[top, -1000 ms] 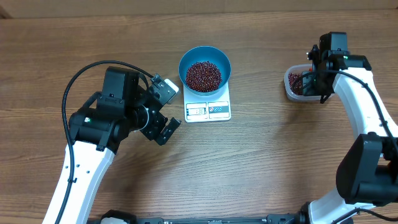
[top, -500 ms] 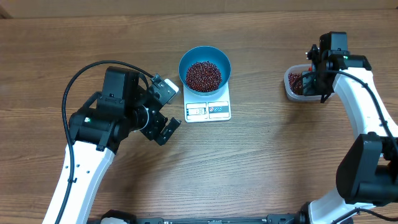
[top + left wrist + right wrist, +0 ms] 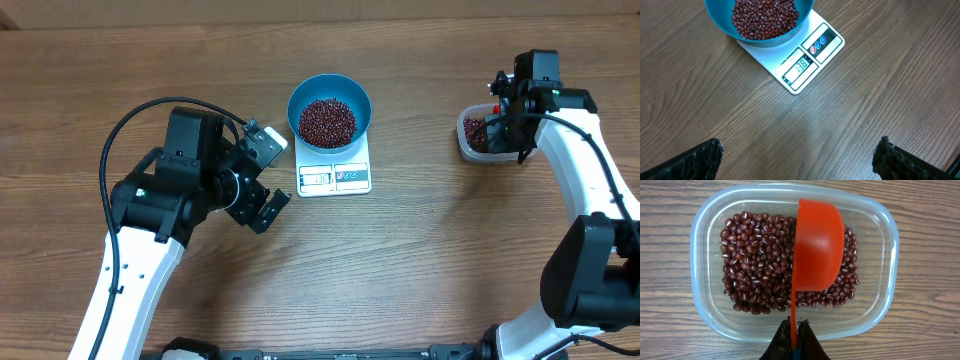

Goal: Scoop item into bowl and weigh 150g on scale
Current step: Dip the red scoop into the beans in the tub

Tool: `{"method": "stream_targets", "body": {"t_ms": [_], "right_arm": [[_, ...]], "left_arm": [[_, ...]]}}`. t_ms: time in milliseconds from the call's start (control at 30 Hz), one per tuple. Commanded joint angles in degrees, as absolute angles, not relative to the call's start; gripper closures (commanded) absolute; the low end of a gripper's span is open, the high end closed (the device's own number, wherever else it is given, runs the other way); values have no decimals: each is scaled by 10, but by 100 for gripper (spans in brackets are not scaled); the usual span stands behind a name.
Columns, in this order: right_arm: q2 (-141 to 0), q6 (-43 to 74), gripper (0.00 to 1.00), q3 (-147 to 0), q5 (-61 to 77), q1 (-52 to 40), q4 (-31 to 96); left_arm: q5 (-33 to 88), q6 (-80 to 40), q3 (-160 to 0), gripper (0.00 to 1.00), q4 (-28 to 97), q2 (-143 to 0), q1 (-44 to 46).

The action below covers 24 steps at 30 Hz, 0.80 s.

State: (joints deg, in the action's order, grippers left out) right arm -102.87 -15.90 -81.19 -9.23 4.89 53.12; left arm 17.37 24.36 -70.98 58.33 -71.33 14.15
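Beans (image 3: pixel 327 121): small, oval, red-brown, heaped in round blue bowl (image 3: pixel 299 97) on flat white scale (image 3: pixel 335 177); more in clear plastic tub (image 3: pixel 699 280) beneath smooth red scoop (image 3: pixel 817 250), handle clamped by right gripper (image 3: pixel 794 341). Left gripper (image 3: pixel 800 165) spread wide, empty.

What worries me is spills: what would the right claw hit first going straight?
Shut on the red scoop, the right claw probably drives it into the beans in the clear tub; depth unclear.

I see a matt wood-grain tabletop (image 3: pixel 420 260), a clear plastic tub (image 3: pixel 699 280) at three o'clock, a glossy red plastic scoop (image 3: pixel 817 245), and a smooth blue bowl (image 3: pixel 722 22) of shiny beans (image 3: pixel 765 15).
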Motion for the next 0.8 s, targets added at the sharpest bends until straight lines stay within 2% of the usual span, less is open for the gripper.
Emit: {"method": "stream_targets", "body": {"t_ms": [0, 767], "right_arm": [[-1030, -168, 96, -814, -95, 50, 529], [-1065, -148, 96, -814, -105, 50, 531]], "left_arm": [[174, 244, -725, 0, 583, -716, 143], [174, 244, -725, 0, 583, -716, 143]]}}
